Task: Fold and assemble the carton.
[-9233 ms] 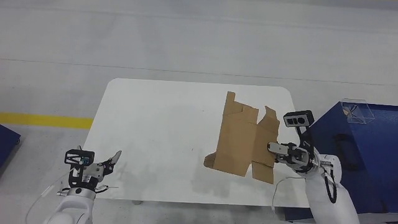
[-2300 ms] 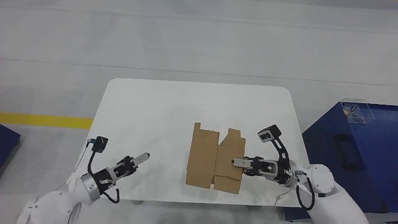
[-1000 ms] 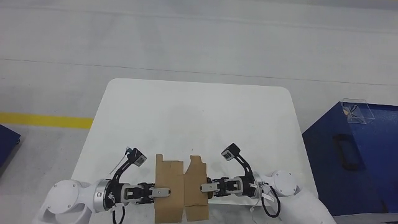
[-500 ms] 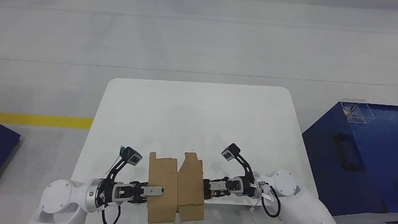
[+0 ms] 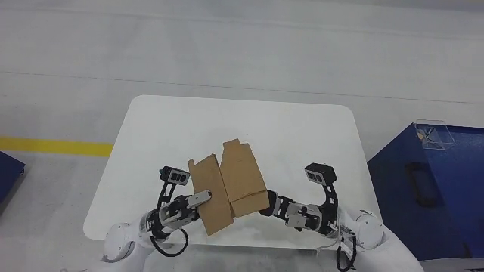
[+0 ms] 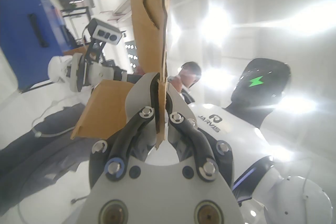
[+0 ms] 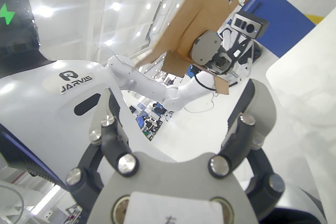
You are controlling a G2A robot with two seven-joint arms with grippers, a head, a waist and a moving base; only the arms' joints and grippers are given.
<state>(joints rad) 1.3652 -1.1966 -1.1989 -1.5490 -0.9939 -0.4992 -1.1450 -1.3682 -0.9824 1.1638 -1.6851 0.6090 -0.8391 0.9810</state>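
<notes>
Top view, looking down: a flattened brown carton is held up in the air over the near part of a white table with rounded corners. The carton is not yet assembled. It shows two long panels side by side with a crease between them and short flaps at the ends. It sits at a slant, its far end leaning a little toward my left. My two arms come in from the near edge of the table, one at each side of the carton.

Left wrist view: my left gripper is clamped on the carton's edge. I see the cardboard edge-on, a thin line rising from between my two pale fingers, which press on it from either side. One flap folds off to the side, and my other arm is partly hidden behind it.

Right wrist view: my right gripper is spread wide, with nothing between its fingers. The carton hangs farther off against the ceiling lights, apart from this gripper, with my left gripper pinching it.

Just beside the table on my right stands a blue cabinet with a small clear container on top. A yellow line runs across the grey floor on my left.
</notes>
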